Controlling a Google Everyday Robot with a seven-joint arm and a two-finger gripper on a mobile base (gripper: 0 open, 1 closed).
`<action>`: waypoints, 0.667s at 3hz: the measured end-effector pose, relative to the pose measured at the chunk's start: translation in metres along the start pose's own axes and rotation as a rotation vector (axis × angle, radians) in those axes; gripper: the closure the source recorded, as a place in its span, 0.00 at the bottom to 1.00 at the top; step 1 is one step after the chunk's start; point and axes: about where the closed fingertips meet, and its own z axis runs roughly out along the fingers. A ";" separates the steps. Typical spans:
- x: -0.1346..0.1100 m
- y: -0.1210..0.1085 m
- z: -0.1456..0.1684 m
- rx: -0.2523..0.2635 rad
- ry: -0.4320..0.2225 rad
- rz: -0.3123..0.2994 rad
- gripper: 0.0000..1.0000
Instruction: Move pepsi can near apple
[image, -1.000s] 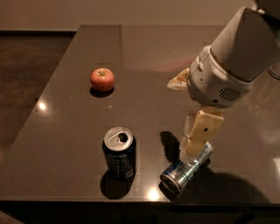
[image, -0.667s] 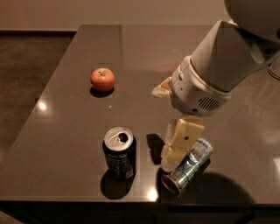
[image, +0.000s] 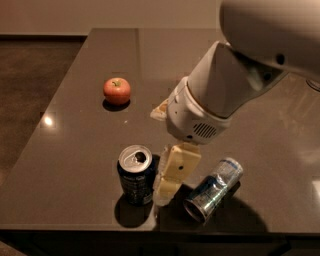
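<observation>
Dark glossy table (image: 75, 150), brown floor (image: 30, 75) at upper left. Lower centre, the gripper (image: 167, 187) hangs just right of the upright pepsi can (image: 136, 175); it is fully open. The apple (image: 117, 90) sits upper left, well apart

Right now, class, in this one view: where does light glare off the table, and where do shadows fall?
Camera view: a small glare spot shines on the table, left of and below the apple; same view, the pepsi can casts a dark patch toward the front edge; the claw, close beside that can, hangs over shadow spreading under the silver can.
</observation>
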 end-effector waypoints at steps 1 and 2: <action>-0.013 0.012 0.012 -0.021 -0.021 -0.018 0.00; -0.020 0.021 0.021 -0.034 -0.027 -0.028 0.00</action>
